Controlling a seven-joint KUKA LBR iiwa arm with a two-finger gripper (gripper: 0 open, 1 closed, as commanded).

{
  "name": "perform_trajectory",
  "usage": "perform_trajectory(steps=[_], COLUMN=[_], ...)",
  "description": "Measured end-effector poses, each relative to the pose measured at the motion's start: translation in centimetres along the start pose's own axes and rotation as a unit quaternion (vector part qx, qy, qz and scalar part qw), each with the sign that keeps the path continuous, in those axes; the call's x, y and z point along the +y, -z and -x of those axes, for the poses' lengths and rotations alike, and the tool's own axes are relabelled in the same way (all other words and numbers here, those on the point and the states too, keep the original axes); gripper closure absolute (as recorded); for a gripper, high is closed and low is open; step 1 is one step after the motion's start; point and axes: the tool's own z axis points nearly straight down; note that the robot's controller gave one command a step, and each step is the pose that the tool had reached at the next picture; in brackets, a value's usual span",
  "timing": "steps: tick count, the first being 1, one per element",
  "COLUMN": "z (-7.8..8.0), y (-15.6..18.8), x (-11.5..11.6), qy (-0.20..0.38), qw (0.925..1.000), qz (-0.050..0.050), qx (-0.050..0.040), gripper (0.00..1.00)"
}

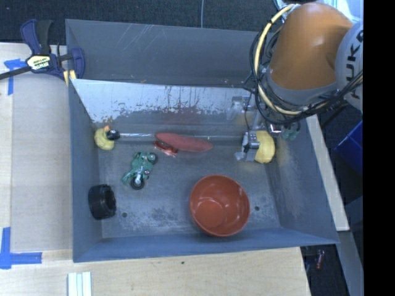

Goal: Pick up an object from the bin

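My gripper (pixel 248 145) hangs low at the bin's right side, under the orange wrist cover. A yellow rounded thing (pixel 265 148) lies right against its right side, partly hidden by it. Whether the gripper is on that thing or only beside it is unclear. A flat red elongated thing (pixel 184 143) lies just left of the gripper, along the back wall. A red-orange bowl (pixel 219 205) stands upright in front of the gripper, near the front wall.
A green toy motorcycle (pixel 139 168) lies left of centre. A small yellow duck (pixel 105 138) sits in the back left corner and a black wheel (pixel 102 201) in the front left corner. The arm and its cables hang above the bin's right rear corner.
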Motion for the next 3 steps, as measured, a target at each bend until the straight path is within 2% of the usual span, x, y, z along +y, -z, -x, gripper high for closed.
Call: perform_trajectory(steps=[1,2,3], z=[0.1,1.5,2.6], y=[0.5,-6.9,-7.1], x=[0.0,4.1,8.6], qy=[0.000,0.054,0.086], qw=[1.0000,0.9985,0.9962], qz=[0.000,0.000,-0.001], qx=[-0.0044,-0.0058,-0.0107], gripper=[0.00,0.00,0.00])
